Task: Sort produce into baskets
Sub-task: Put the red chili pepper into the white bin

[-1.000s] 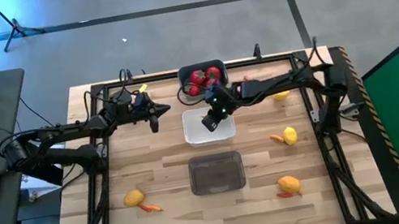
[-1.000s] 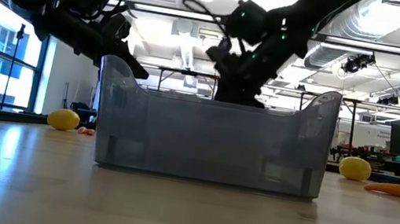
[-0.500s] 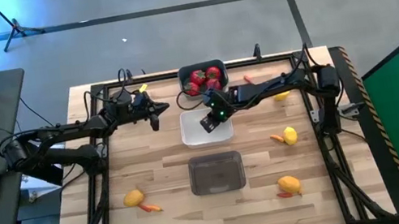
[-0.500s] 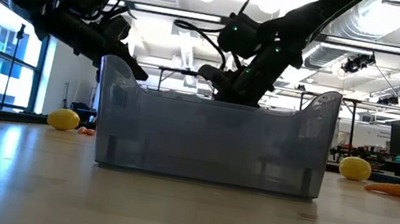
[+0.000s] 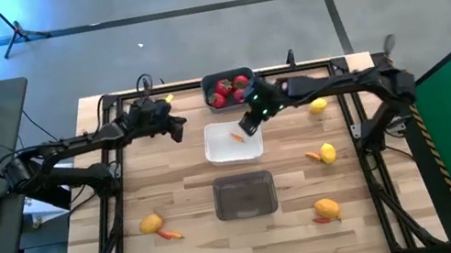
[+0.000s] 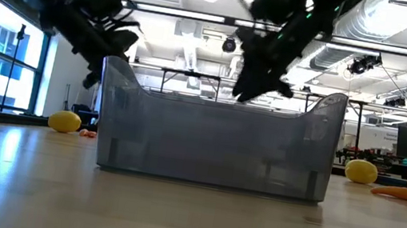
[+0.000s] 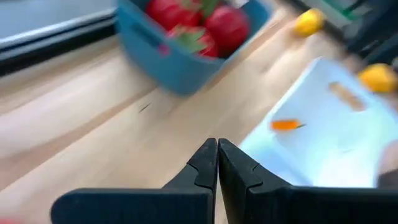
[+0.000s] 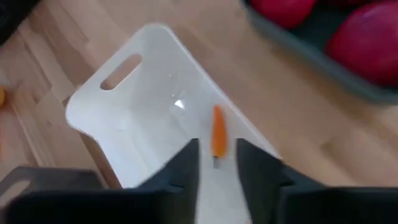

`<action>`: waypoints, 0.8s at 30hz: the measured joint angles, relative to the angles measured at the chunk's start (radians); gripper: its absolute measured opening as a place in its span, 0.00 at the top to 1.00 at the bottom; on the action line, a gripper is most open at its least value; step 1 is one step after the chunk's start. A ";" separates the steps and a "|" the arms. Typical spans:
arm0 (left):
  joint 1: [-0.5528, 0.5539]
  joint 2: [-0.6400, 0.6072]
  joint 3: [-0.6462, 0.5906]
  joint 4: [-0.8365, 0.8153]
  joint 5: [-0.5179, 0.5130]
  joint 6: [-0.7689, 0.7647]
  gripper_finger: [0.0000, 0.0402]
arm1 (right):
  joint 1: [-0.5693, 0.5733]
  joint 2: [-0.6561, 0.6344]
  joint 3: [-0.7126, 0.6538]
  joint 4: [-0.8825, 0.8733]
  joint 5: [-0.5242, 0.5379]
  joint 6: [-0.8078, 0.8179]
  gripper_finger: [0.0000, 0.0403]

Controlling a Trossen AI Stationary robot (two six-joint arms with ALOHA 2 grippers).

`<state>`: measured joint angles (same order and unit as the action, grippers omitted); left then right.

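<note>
**Carrot dropped in white basket; lemons and carrots left to sort**

Left claw [image 5: 178, 131] hangs shut and empty above the bench [image 5: 172, 192], well to the left of the white basket [image 5: 221, 152]; that arm is sinking and turning. Ahead of its closed fingers lie the bare wood, the blue basket [image 7: 180, 68] with its strawberries [image 7: 227, 25], and the white basket beside it.

Right claw [image 5: 249, 125] hovers just above the white basket's far right corner, its jaws parted a little with nothing between them. Directly below it, one small orange carrot [image 8: 218, 134] lies on the basket floor, so the placing step looks finished. The blue basket with red strawberries [image 5: 224, 89] sits just behind this claw.

Nearer the front stands the empty grey basket [image 5: 244, 196]. To the right of the claw, lemons [image 5: 328, 153] and carrot pieces rest loose on the bench; another lemon [image 5: 150, 222] with a carrot [image 5: 169, 234] lies front left.

Next, I judge, the right claw must lift clear, close its jaws, and move back over the blue basket.
</note>
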<state>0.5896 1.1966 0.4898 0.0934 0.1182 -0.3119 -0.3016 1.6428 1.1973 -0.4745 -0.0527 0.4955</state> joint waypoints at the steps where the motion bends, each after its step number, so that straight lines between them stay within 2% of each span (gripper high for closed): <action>1: 0.000 0.000 0.030 -0.078 -0.022 0.000 1.00 | -0.014 -0.029 0.000 -0.020 0.000 -0.015 0.86; 2: 0.002 0.001 0.061 -0.160 -0.046 -0.006 1.00 | -0.027 -0.053 0.000 -0.040 0.000 -0.031 0.92; 4: 0.009 0.006 0.132 -0.337 -0.088 -0.060 1.00 | -0.055 -0.095 0.000 -0.065 -0.002 -0.061 0.98; 7: 0.026 0.042 0.221 -0.576 -0.134 -0.176 1.00 | -0.097 -0.142 0.000 -0.070 -0.017 -0.067 0.94; 9: 0.033 0.081 0.265 -0.676 -0.155 -0.257 1.00 | -0.121 -0.161 0.000 -0.068 -0.027 -0.068 0.93; 13: 0.040 0.190 0.326 -0.722 -0.157 -0.360 0.95 | -0.151 -0.171 0.000 -0.067 -0.029 -0.096 0.96; 19: 0.051 0.369 0.425 -0.751 -0.209 -0.341 0.79 | -0.165 -0.172 0.000 -0.066 -0.032 -0.137 0.99; 24: 0.060 0.453 0.491 -0.829 -0.280 -0.315 0.65 | -0.165 -0.172 0.000 -0.067 -0.034 -0.138 1.00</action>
<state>0.6498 1.6500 0.9807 -0.7354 -0.1623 -0.6266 -0.4664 1.4708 1.1975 -0.5415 -0.0868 0.3576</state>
